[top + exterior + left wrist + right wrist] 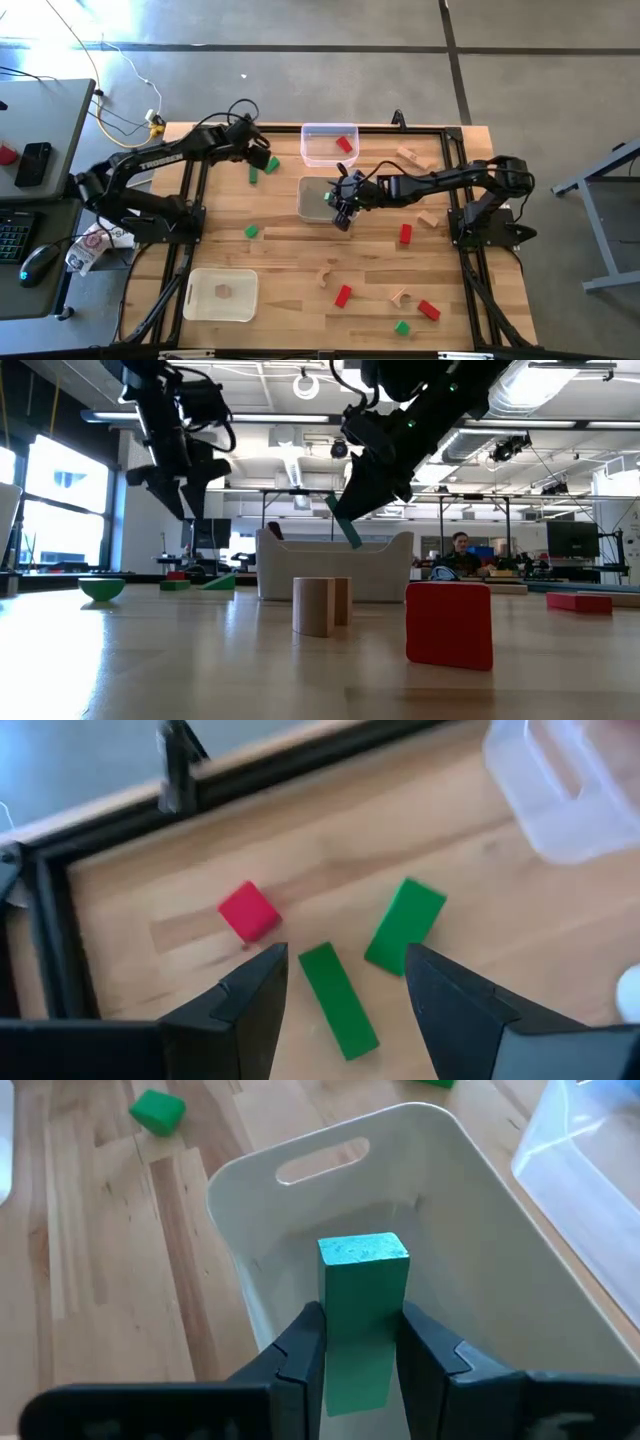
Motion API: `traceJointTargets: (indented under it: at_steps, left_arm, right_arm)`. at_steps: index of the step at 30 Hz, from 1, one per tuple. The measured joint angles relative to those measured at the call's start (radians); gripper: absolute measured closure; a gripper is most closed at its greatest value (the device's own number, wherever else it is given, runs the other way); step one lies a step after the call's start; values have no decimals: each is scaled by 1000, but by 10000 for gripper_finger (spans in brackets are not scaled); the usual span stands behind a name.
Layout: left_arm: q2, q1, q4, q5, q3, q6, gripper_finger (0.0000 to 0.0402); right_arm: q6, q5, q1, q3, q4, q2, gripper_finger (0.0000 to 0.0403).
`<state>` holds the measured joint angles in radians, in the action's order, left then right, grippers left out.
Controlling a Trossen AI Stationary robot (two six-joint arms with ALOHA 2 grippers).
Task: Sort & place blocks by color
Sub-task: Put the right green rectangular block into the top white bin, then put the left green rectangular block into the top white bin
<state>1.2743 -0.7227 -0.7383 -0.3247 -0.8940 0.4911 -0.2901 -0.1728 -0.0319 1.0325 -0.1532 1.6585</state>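
Right fingers (300,1355) are pinching a green bar (362,1315) from both sides, gripping its lower half, its upper end sticking out past the tips. The right gripper (343,203) is hanging over the white tray (308,197) at mid-table, the bar sitting above the tray's open inside, clear of its floor. Low view: the bar (345,525) is tilting, held up in the air.

Left fingers (250,995) are standing spread, holding nothing. The left gripper (258,152) is hovering near the table's far left part. Between and beyond the tips two green bars are lying flat on the table (290,260): one (338,1000) in line with the gap, the other (405,925) just beside it at an angle. A red cube (248,910) is sitting near them, apart from both.

A clear tray (328,145) is sitting at the far edge, beyond the white tray, with a red block (345,144) inside. A second white tray (222,295) is sitting at the near left with a wood block (222,291) in it.

Loose pieces lying elsewhere:
- green cube (251,232), left of middle
- red bar (405,233), right of the white tray
- red block (343,295) and red bar (428,310), near side
- green block (402,327), near edge
- wood pieces (406,155) on the far right, more at middle and near right
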Motion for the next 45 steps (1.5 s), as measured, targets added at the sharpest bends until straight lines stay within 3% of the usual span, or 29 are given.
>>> traceJointTargets:
  at_steps: [11,45]
  left_arm:
    - [134,3,0,3,0,-32,213]
    - [335,-4,-20,96,0,77,213]
  right_arm:
    - [3,-19,0,0,-2,0,284]
    - [3,-53,0,0,-34,0,281]
